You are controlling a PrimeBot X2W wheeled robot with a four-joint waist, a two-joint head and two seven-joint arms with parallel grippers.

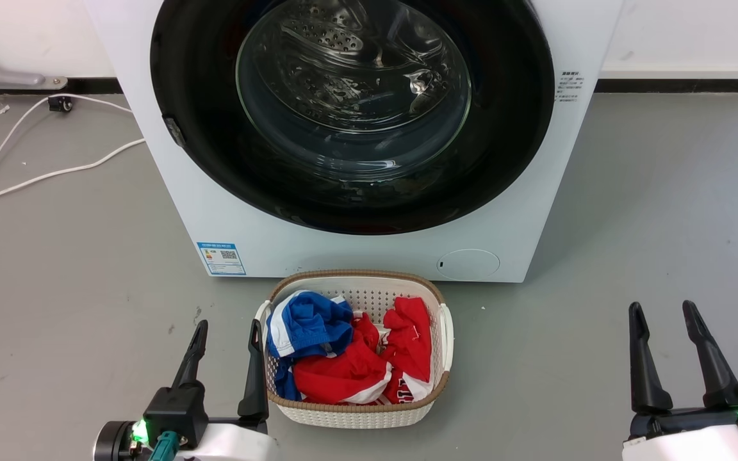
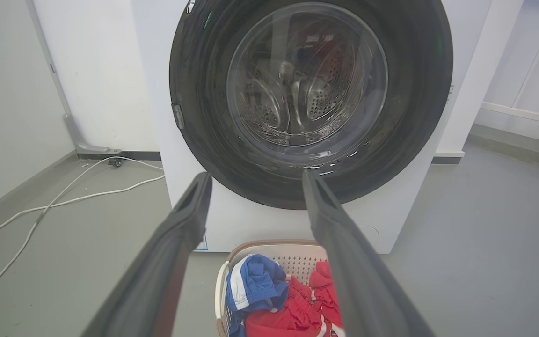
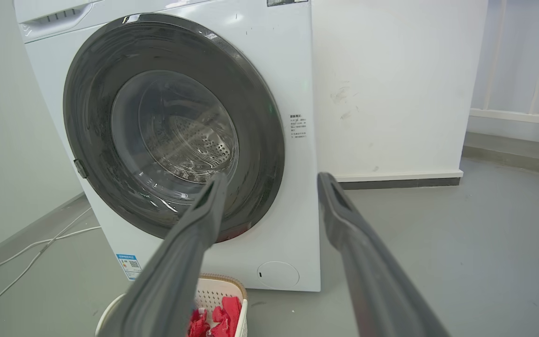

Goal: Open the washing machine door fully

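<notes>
The washing machine door [image 1: 510, 128] is a wide glossy black ring around a clear glass bowl, lying flat against the white machine front, with the steel drum visible through it. A small latch tab sits on its left rim. The door [image 2: 419, 93] also faces the left wrist view, and the door [image 3: 91, 93] shows at an angle in the right wrist view. My left gripper [image 1: 228, 330] is open at the lower left, just left of the basket. My right gripper [image 1: 664, 310] is open at the lower right. Both are well short of the door and hold nothing.
A white laundry basket [image 1: 356, 285] with red and blue clothes stands on the grey floor directly before the machine. White cables [image 1: 36, 176] trail over the floor at the left. A white wall runs behind, and a wall corner [image 3: 391, 93] stands right of the machine.
</notes>
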